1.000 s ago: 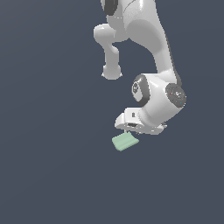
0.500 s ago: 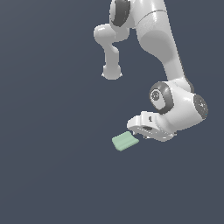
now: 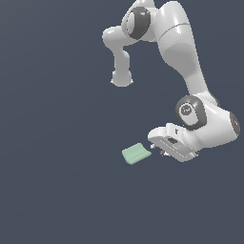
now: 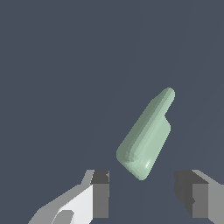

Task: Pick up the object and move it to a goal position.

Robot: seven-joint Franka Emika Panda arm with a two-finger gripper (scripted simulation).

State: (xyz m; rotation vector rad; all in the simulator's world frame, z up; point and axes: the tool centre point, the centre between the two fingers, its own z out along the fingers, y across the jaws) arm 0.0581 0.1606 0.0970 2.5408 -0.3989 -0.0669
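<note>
The object, a small pale mint-green flat block (image 3: 137,153) with rounded edges and a slight groove, lies on the dark grey surface. The white gripper (image 3: 159,152) sits low just to the exterior view's right of it, apart from it. In the wrist view the block (image 4: 146,135) lies slanted just beyond the two fingertips, and the gripper (image 4: 146,197) is open and empty, with one finger (image 4: 99,192) on each side of a wide gap.
The white arm (image 3: 186,62) rises from the gripper up toward the top of the exterior view, with its elbow link (image 3: 121,71) hanging over the surface. The plain dark grey surface (image 3: 57,181) surrounds the block.
The gripper and wrist have moved toward the exterior view's right, off from above the block to beside it. The block has not moved.
</note>
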